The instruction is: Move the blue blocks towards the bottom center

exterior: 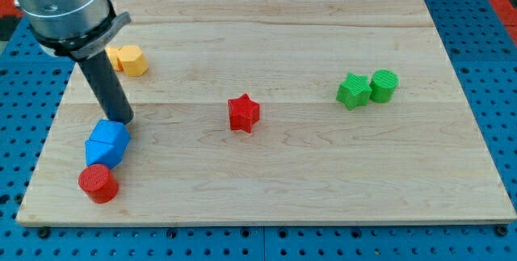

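Observation:
Two blue blocks (107, 142) sit pressed together at the view's lower left, the upper one a cube, the lower one in front of it. My tip (121, 121) rests right at the top edge of the upper blue block, touching or nearly touching it. A red cylinder (98, 183) lies just below the blue blocks, against them.
Two yellow blocks (128, 59) sit at the upper left, partly behind the rod. A red star (243, 113) is near the board's middle. A green star (353, 90) and a green cylinder (384, 86) stand together at the right. The wooden board (323, 188) lies on blue pegboard.

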### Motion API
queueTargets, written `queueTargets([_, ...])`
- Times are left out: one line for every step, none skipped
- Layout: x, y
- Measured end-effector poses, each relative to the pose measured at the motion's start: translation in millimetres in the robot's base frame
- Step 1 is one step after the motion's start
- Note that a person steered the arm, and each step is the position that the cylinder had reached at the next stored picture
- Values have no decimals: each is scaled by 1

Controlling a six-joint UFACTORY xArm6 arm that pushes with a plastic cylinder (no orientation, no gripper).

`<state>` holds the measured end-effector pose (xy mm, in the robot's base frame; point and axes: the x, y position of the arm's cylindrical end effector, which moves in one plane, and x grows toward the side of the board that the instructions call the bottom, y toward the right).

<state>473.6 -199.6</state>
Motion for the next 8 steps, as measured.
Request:
queueTargets([-4, -43])
queueTargets([20, -13])
queueTargets([20, 62])
queueTargets([39, 82])
queueTargets([12, 77])
queueTargets([25, 49])
queueTargets([50, 46])
queueTargets([57, 72])
